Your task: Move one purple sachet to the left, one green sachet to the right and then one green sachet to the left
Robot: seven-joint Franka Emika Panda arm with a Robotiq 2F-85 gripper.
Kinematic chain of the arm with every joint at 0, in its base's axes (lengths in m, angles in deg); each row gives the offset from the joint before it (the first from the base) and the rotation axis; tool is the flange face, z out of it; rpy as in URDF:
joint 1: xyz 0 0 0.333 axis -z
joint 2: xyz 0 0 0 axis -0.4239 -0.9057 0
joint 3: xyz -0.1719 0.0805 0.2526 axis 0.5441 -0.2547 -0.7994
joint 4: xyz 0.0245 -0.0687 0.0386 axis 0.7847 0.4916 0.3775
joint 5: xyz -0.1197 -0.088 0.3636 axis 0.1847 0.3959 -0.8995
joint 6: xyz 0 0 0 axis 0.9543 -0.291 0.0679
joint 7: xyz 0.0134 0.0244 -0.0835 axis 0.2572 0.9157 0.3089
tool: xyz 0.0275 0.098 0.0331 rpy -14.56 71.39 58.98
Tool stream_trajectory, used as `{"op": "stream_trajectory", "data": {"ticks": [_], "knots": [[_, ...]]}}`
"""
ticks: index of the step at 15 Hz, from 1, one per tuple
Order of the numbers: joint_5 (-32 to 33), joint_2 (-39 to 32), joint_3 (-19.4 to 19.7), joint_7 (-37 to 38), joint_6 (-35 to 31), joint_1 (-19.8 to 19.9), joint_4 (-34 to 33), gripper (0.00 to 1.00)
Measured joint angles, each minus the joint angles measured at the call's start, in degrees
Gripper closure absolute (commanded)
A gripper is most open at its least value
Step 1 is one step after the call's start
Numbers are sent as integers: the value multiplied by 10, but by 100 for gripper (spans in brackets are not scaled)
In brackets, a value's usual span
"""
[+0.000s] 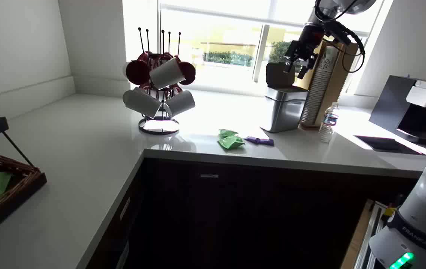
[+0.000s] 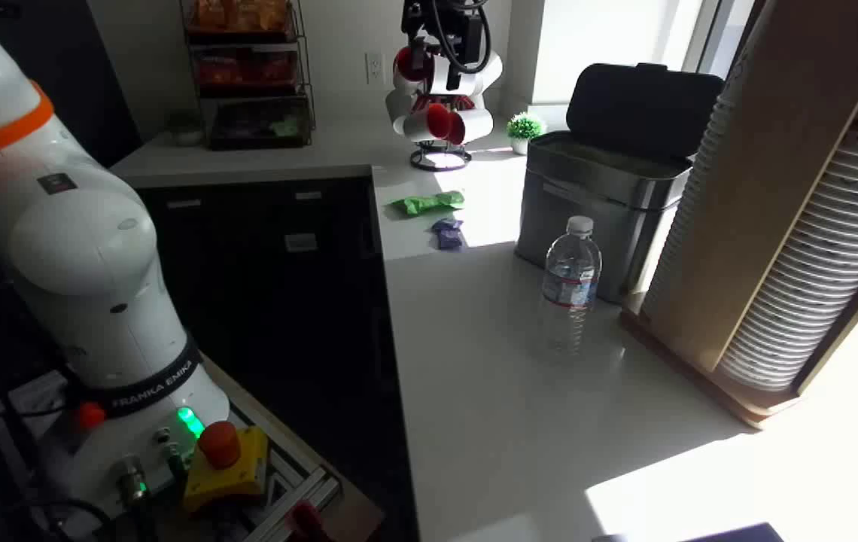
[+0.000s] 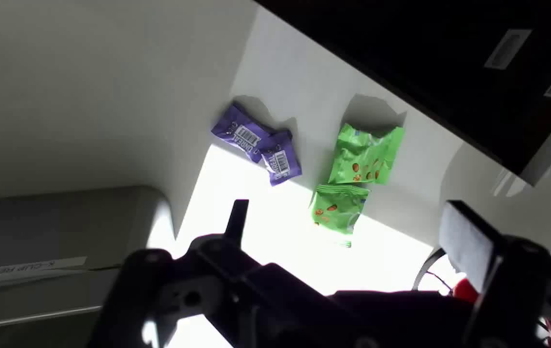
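Two purple sachets, a left one and a right one, lie overlapping on the white counter in the wrist view. Beside them are two green sachets with nut pictures, an upper one and a lower one, whose lower end is washed out by sunlight. The purple pair and green pair also show in both exterior views. High above the counter, over the metal bin's side in an exterior view, hangs my gripper. Its fingers are wide apart and hold nothing; no sachet touches them.
A metal bin with its lid raised stands near the purple sachets. Close by are a water bottle and a tall cup holder. The mug rack rises beyond the green sachets. A wicker basket holds another green packet.
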Motion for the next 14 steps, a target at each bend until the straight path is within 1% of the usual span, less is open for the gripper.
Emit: {"op": "stream_trajectory", "data": {"ticks": [10, 14], "knots": [[0, 0, -4, 0, -1, 3, 0, 0], [-9, 0, -12, -14, -31, 5, 20, 0]]}}
